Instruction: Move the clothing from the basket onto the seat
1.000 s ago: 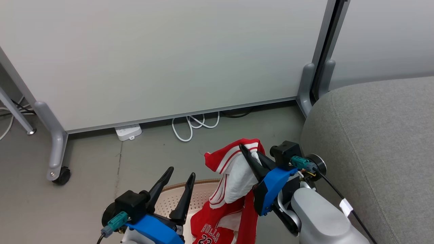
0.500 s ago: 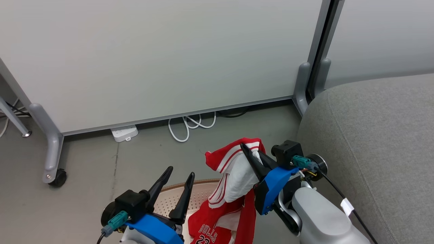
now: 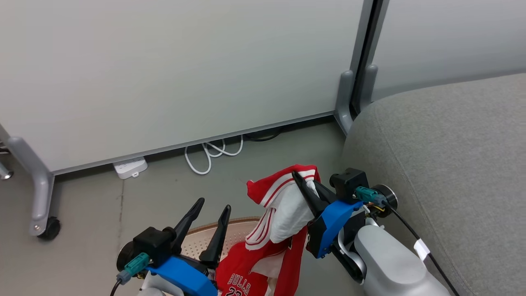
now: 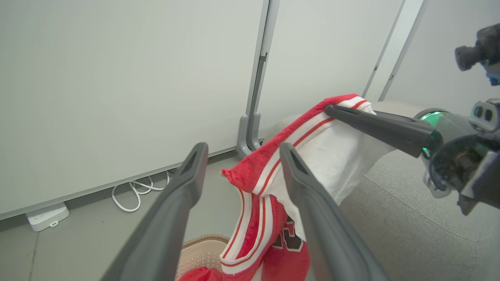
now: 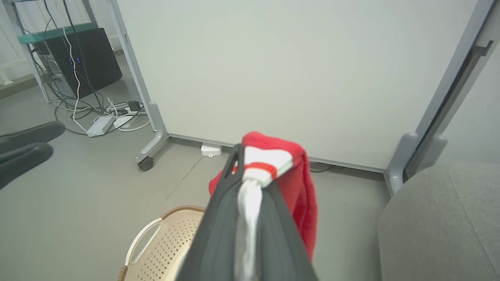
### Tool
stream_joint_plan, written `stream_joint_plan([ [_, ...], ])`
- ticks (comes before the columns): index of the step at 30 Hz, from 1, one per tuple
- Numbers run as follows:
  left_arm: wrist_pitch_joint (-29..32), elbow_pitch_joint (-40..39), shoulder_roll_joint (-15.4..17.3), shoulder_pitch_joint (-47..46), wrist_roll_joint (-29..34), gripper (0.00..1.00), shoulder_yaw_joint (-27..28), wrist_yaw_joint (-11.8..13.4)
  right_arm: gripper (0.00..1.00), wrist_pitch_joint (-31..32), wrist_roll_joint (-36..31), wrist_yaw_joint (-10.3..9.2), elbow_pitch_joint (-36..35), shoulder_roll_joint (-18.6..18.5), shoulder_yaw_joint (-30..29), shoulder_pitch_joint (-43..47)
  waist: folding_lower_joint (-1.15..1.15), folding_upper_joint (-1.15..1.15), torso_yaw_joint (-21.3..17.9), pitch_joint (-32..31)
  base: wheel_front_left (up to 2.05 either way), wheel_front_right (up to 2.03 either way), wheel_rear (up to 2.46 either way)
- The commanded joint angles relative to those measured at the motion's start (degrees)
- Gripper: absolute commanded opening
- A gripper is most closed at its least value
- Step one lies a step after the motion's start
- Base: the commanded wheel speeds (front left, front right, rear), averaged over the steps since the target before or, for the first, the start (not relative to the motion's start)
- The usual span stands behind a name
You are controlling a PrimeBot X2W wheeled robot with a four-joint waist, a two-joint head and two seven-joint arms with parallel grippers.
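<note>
one bunch of red clothing (image 3: 283,213), pinched at its top edge by the pressed-together right gripper (image 3: 296,179), lower folds hanging over the basket (image 5: 168,244) near the grey seat (image 3: 452,164). raise higher before swinging right, to lift the "bulls" end clear of the brown rim without snagging. carry well over the seat, then let go. left gripper (image 3: 213,204) spread wide, empty, close beside the cloth; hold clear of it.

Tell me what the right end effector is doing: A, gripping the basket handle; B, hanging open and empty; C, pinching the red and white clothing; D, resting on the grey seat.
C: the right end effector is shut on the clothing, held up over the basket, with the seat beside it.
</note>
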Motion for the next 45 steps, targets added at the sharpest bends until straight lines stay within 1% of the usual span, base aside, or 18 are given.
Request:
stream_joint_plan([
  [1,-0.2,-0.2,0.4,0.3,0.4,1.0,0.2,-0.2,0.0,-0.1,-0.5,-0.04,-0.2,-0.1,-0.1,-0.6,0.0,0.0,-2.1,0.2,0.0,0.0,0.0],
  [17,-0.2,-0.9,0.1,-0.1,1.2,1.0,0.8,-0.2,0.0,0.0,-1.0,-0.04,-0.4,-0.1,-0.3,-0.7,0.0,0.0,-16.6,0.8,0.0,0.0,0.0],
  [25,-0.2,-0.8,0.3,-0.9,1.0,1.0,0.4,-0.2,0.0,-0.4,-1.1,-0.04,-0.2,-0.1,-0.9,-0.3,0.0,0.0,-20.8,1.5,0.0,0.0,0.0],
  [31,-0.2,-0.4,0.5,-1.3,1.4,1.0,-0.4,-0.2,0.0,-0.6,-0.7,-0.04,-0.5,-0.1,-0.9,-0.2,0.0,0.0,-22.9,2.7,0.0,0.0,0.0],
  [36,-0.2,-0.4,1.0,-1.7,1.5,1.0,-0.9,-0.2,0.0,-0.6,-0.2,-0.04,-0.3,-0.1,-2.2,-1.3,0.0,0.0,-23.3,4.0,0.0,0.0,0.0],
  [39,-0.2,-0.4,1.7,-2.7,1.6,1.0,-1.8,-0.2,0.0,-0.1,-1.1,-0.04,0.4,-0.1,-4.7,-4.9,0.0,0.0,-22.8,5.8,0.0,0.0,0.0],
  [42,-0.2,-0.7,2.9,-4.3,1.9,1.0,-2.3,-0.2,0.0,1.2,-3.0,-0.04,2.0,-0.2,-8.5,-10.5,0.0,0.0,-22.0,8.7,0.0,0.0,0.0],
  [45,-0.1,-1.4,4.2,-6.6,2.2,1.0,-3.2,-0.2,0.0,3.1,-4.0,-0.04,2.8,-2.6,-12.9,-18.4,0.0,0.0,-20.8,12.6,0.0,0.0,0.0],
])
